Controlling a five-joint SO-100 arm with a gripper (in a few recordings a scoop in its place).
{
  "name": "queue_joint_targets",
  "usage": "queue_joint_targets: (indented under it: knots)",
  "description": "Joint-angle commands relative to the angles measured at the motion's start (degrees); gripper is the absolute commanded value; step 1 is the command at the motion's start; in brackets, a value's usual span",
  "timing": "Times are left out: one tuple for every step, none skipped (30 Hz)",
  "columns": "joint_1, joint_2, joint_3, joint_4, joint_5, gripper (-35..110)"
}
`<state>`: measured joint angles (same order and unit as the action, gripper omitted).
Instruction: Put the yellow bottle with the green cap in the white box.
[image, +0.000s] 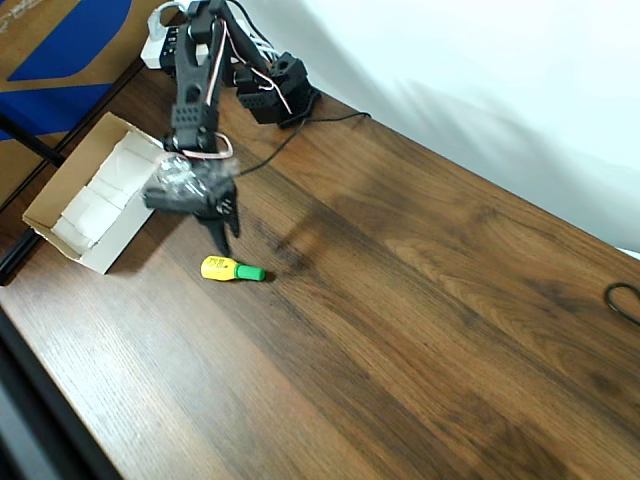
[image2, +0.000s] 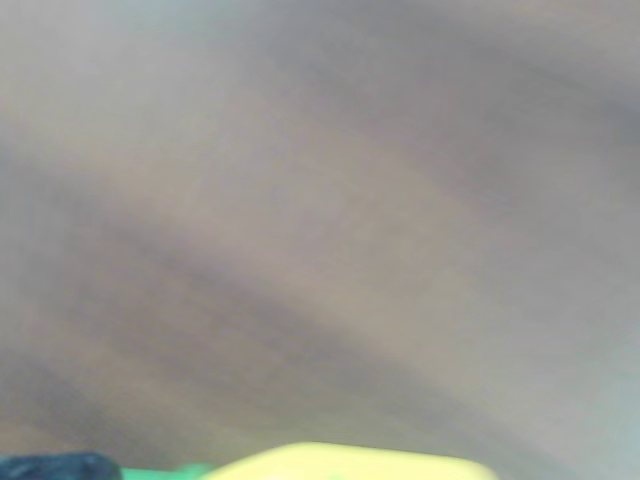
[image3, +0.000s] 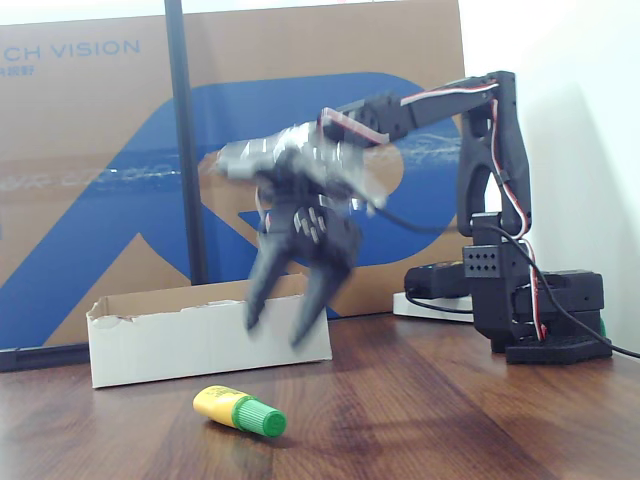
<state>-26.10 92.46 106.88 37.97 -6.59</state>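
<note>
The yellow bottle with the green cap (image: 232, 269) lies on its side on the wooden table, cap pointing right in the overhead view. In the fixed view the bottle (image3: 238, 410) lies in front of the white box (image3: 200, 345). My gripper (image3: 280, 327) hangs above and just behind the bottle with its fingers spread open and nothing between them; it is blurred. From overhead the gripper (image: 224, 238) sits between the box (image: 60, 225) and the bottle. The blurred wrist view catches the bottle (image2: 350, 462) at its bottom edge.
A large brown-and-blue cardboard sheet (image3: 100, 150) stands behind the box, with a dark vertical pole (image3: 185, 150) in front of it. The arm's base (image: 275, 90) sits at the table's back. A black cable (image: 625, 300) lies at the right edge.
</note>
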Motion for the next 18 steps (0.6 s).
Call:
queue_joint_targets:
  knots:
    - [-2.81, 0.09, -2.90, -0.44, -1.14, 20]
    - [-3.43, -0.53, -2.81, -0.70, -1.32, 20]
    - [-3.96, -1.05, -2.29, -1.32, -1.76, 20]
    - [-4.31, -1.58, -1.76, -1.85, -2.20, 20]
    - [-4.66, -2.20, -1.49, -2.11, -2.64, 20]
    - [-4.75, -2.72, -1.14, -2.46, -2.90, 21]
    - [-4.75, -3.16, -1.05, -2.55, -3.16, 21]
    - [-4.48, -3.60, -1.05, -2.64, -2.99, 21]
    - [-4.13, -3.87, -1.05, -2.64, -2.90, 22]
    - [-3.78, -3.96, -1.05, -2.64, -2.90, 22]
    - [-3.16, -4.04, -0.97, -2.64, -2.90, 22]
    - [-2.37, -3.96, -0.97, -2.64, -2.72, 22]
    - [-1.49, -3.78, -0.97, -2.64, -2.64, 22]
    - [-0.53, -3.52, -0.97, -2.55, -2.64, 22]
    - [0.44, -3.16, -0.70, -2.46, -2.64, 22]
    - [1.32, -2.72, -0.44, -2.37, -2.64, 22]
    - [2.37, -2.29, 0.00, -2.37, -2.55, 22]
    - [3.34, -1.85, 0.44, -2.37, -2.46, 22]
